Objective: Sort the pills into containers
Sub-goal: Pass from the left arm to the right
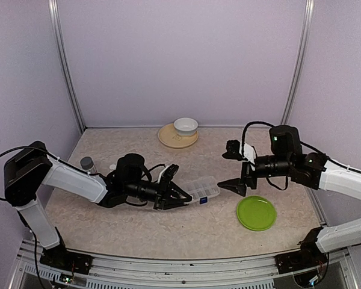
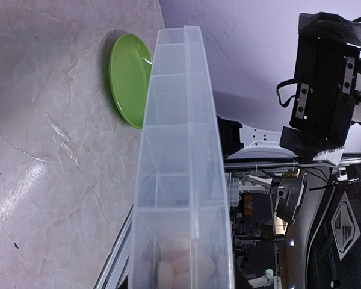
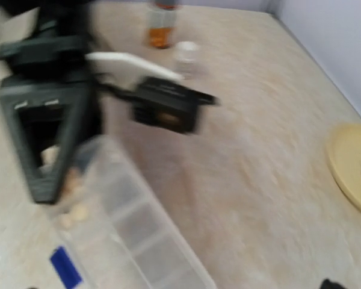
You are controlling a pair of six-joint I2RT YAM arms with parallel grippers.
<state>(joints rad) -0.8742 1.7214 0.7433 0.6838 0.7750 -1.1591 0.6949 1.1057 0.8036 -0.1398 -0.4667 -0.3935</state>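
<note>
Clamping the pill box's (image 1: 206, 188) end, the left pincer (image 1: 183, 195) steadies it. The right pincer (image 1: 232, 167) beside it gapes, seemingly empty. More pills (image 2: 174, 265) need fetching.

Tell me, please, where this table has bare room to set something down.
Bare tabletop lies along the near edge, between the left arm and the green plate, and at the back left, between the bottle and the tan plate. The middle is crowded: the pill box sits between both arms' jaws.
</note>
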